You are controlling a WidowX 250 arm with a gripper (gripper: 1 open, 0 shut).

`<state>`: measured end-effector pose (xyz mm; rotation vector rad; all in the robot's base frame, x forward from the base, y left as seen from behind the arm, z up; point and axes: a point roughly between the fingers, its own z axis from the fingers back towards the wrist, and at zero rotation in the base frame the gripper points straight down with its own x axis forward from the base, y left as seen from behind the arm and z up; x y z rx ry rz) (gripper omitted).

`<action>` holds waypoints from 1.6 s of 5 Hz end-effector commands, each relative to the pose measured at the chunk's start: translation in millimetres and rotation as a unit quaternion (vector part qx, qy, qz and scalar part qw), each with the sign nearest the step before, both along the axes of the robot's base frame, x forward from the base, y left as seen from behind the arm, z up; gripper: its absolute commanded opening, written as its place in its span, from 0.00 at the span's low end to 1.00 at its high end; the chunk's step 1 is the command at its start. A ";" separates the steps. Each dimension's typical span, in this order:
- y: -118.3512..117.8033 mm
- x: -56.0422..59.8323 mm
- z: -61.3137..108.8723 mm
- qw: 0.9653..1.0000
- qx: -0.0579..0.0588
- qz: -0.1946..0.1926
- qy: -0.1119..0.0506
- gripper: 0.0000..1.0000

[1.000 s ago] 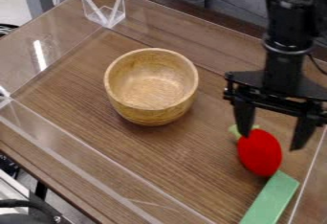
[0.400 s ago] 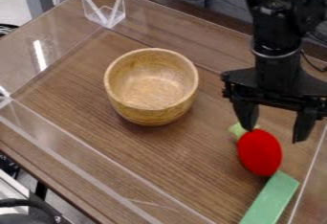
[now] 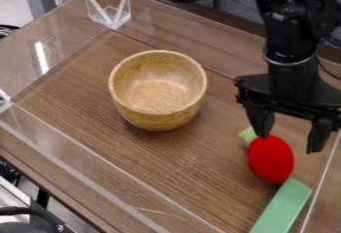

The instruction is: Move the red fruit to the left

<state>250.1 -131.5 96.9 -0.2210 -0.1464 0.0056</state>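
Wooden bowl sits left of centre. Right of it, near edge: red fruit on the table, green block just beside. Gripper hangs over the fruit, jaws spread wide, empty. Fruit looks light, smooth, rounded, likely slippery; pinch across its middle.

One red fruit, one wooden bowl, one green block, one clear corner piece.
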 end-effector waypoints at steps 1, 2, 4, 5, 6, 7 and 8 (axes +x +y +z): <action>-12.4 -6.3 5.4 0.998 -0.010 0.065 -0.026 1.00; -19.1 -9.5 10.6 0.992 -0.014 0.123 -0.039 1.00; -5.2 -14.5 41.0 0.998 -0.023 0.037 -0.045 1.00; 2.5 -7.1 39.1 0.997 -0.024 0.056 -0.052 1.00; 2.8 -8.4 34.9 0.997 -0.018 0.068 -0.042 1.00; 9.5 -6.1 29.1 0.997 -0.015 0.067 -0.031 1.00; 13.9 -2.3 24.3 0.997 -0.017 0.068 -0.026 1.00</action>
